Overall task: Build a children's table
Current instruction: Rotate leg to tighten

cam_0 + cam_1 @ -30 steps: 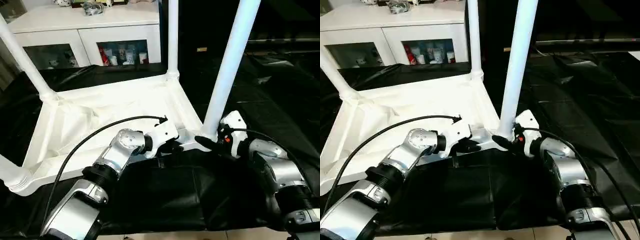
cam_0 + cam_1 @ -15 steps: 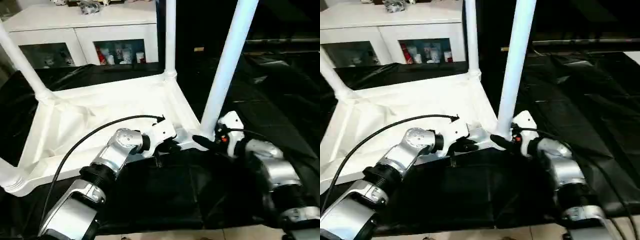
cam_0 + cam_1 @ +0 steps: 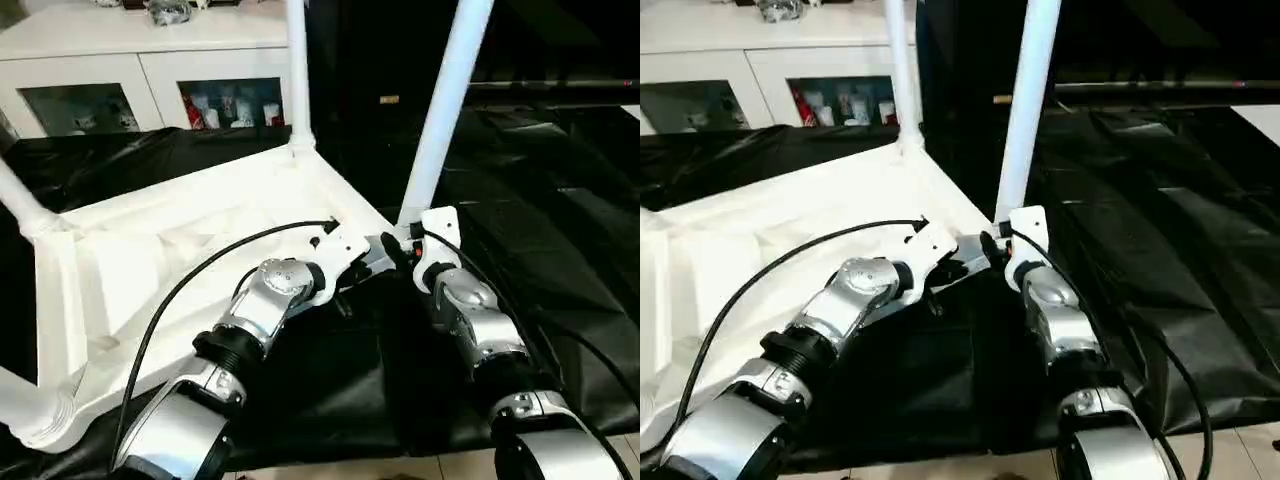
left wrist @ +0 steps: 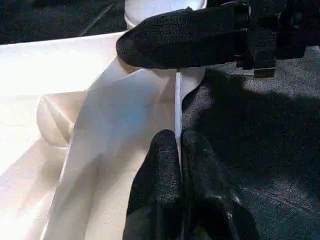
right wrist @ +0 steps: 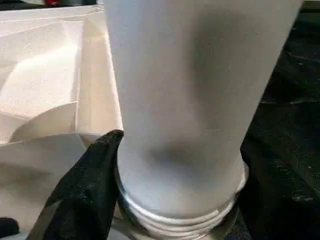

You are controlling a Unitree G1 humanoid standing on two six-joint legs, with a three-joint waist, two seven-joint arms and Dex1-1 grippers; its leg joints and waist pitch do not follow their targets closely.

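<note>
The children's table lies upside down on the black-covered work table, its white tabletop's underside facing up with legs rising from the corner sockets. My left gripper [image 3: 373,260] is shut on the tabletop's thin raised rim [image 4: 177,95] beside the near right corner. My right gripper [image 3: 402,243] is closed around the base of the near right leg [image 3: 440,110], just above its threaded socket [image 5: 170,220]; one black finger [image 5: 85,185] presses on the tube. The far right leg [image 3: 296,70] stands upright. Two more legs [image 3: 20,200] show at the left.
A white cabinet with glass doors [image 3: 120,60] stands behind the work table. Wrinkled black cover [image 3: 560,200] stretches to the right of the tabletop. The work table's front edge and pale floor [image 3: 1240,440] are just below my forearms. A black cable [image 3: 200,270] arcs over my left arm.
The view has shifted. The tabletop has swung round with both grippers still on it, its far right leg and far left corner now sitting further left. My right forearm points straighter ahead.
</note>
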